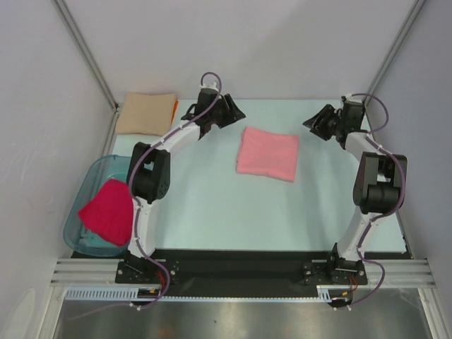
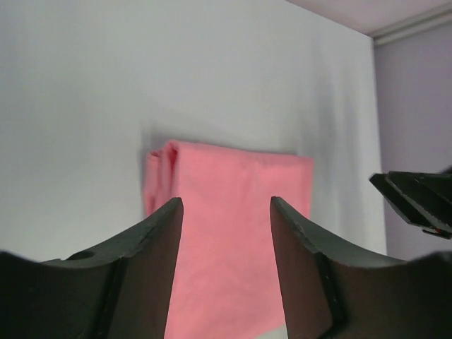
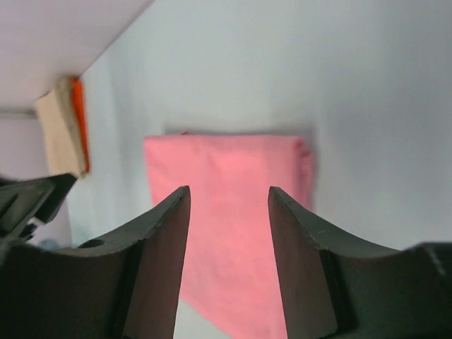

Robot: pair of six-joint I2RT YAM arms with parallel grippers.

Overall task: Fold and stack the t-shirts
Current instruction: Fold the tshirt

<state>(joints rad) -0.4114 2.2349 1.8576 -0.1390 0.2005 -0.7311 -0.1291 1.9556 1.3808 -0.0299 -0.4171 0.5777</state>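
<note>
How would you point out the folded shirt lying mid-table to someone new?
On the pale green table, look just beyond its middle. The salmon-pink t-shirt lies there folded into a flat rectangle, alone; the tan t-shirt sits in the far-left corner and the crimson t-shirt lies in the teal tub.

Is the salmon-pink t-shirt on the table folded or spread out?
Folded. The salmon-pink t-shirt lies as a compact rectangle, no sleeves showing; the left wrist view shows layered edges on one side.
</note>
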